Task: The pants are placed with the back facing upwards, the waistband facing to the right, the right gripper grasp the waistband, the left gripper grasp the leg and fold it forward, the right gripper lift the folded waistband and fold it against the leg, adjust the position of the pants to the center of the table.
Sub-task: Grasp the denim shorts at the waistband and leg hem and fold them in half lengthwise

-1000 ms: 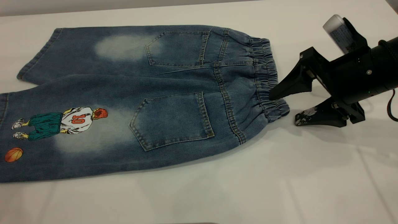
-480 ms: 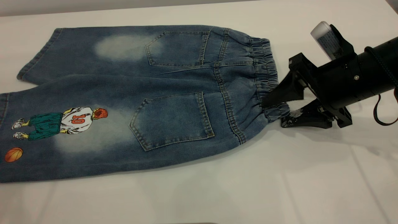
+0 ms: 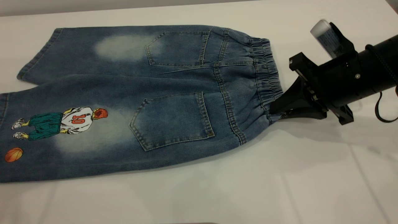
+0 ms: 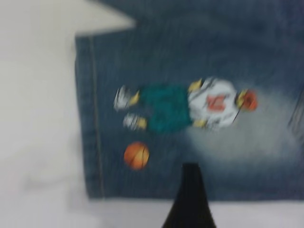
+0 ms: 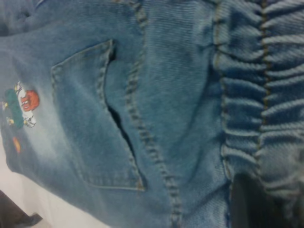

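Note:
The pants (image 3: 174, 93) lie flat on the white table (image 3: 311, 174), back up, with the two patch pockets showing. The puckered waistband (image 3: 266, 71) points right. My right gripper (image 3: 275, 110) is shut on the waistband's near corner, low at the table. In the right wrist view the waistband (image 5: 266, 95) runs down the right side of the frame, folding over a dark finger (image 5: 256, 204). The leg (image 3: 62, 140) with the player print lies at the near left. My left gripper (image 4: 190, 204) hovers above the leg's (image 4: 199, 57) near edge, close to the orange basketball (image 4: 136, 155); it is out of the exterior view.
The plain leg (image 3: 77, 53) with a pale patch lies behind the printed one. Bare white table runs along the front and at the right, under the right arm. The printed leg's hem (image 4: 90, 118) ends on bare table.
My right gripper moved left to the waistband's near corner and went from open to shut on it. The corner is pinched and slightly drawn in. The rest of the pants stayed still.

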Action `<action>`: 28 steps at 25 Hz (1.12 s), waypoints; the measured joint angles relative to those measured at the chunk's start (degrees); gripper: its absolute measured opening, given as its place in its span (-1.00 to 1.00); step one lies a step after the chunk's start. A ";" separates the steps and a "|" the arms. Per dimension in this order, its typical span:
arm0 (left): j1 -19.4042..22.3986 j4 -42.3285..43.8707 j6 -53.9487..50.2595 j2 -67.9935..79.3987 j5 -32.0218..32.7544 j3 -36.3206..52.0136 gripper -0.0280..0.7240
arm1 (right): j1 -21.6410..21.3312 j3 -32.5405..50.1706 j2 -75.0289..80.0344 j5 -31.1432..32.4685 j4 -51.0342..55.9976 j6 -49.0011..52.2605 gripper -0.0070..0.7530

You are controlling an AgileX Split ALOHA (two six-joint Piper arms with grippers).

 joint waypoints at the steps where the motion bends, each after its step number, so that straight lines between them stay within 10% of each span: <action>1: 0.00 1.41 -1.69 0.69 0.95 0.84 0.47 | 0.00 0.00 -0.40 0.00 -0.21 0.00 -0.88; 14: 0.00 31.01 -37.21 13.02 1.63 4.82 0.47 | 0.00 0.00 -0.81 0.12 -1.55 0.00 -0.88; 28: 4.56 33.37 -39.07 31.53 -12.23 4.82 0.47 | 0.00 0.00 -0.81 0.29 -2.90 -0.19 -0.88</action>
